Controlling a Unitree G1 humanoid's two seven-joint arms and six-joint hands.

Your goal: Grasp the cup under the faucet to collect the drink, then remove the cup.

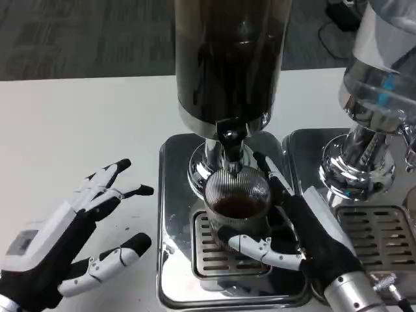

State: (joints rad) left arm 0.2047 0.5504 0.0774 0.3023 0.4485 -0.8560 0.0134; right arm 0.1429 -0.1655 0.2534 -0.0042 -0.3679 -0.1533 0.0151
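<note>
White surface (78,130) across the left of the frame, the left hand (65,244) held above it at lower left: palm down, fingers (107,174) spread wide, holding nothing, well apart from the machine. Further right, at lower centre, a steel drip tray (170,195) with a slotted grate, and on it a ribbed glass cup (237,198) standing upright, directly under the black faucet (229,146) of the dark-filled dispenser (227,58) at upper centre. Dark drink visible low in the cup, far from full; no stream clearly discernible between spout and cup, too blurred to tell. Wrapped around the cup from the right, the right hand (305,234), thumb across the front and other fingers behind, not yet closed on the glass. At far right, a second dispenser (377,97) on its own tray. Judged by this: grasp not yet finished, collecting partly done or under way, cup not yet removed from beneath the spout; lifting out clear of the faucet left to do.
</note>
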